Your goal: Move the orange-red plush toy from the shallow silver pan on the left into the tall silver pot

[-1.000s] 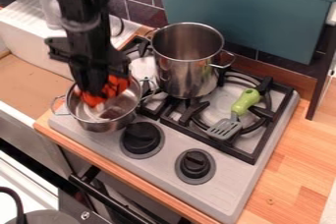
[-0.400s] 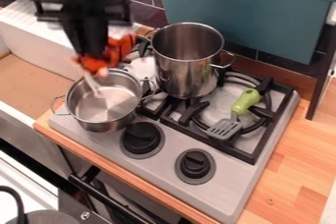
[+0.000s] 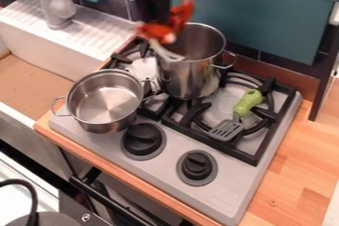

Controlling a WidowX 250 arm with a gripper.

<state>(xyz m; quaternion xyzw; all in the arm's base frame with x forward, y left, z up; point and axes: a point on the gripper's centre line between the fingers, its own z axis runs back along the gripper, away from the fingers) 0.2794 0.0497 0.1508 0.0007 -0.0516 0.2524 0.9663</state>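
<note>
Counter: striped wood (image 3: 295, 158), along the right and near sides.
Stove: flat grey top (image 3: 222, 195), black grate (image 3: 242, 156), round black knobs (image 3: 142, 139) at the near side.
Blue panel: smooth, flat (image 3: 265, 27), across the far side.
Tall pot: shiny metal cylinder (image 3: 185, 79), far side, between the low pot and the spatula.
Low pot: shiny, round, metal (image 3: 99, 127), near left.
Spatula: green handle (image 3: 248, 102), slotted grey blade (image 3: 227, 130), lying right on the grate.
Red thing: irregular, pale curved end (image 3: 165, 50) hanging across my view of the tall pot's rim; contact I cannot tell.
My gripper (image 3: 157, 22): far side, jaws closed on the red thing (image 3: 165, 26).
</note>
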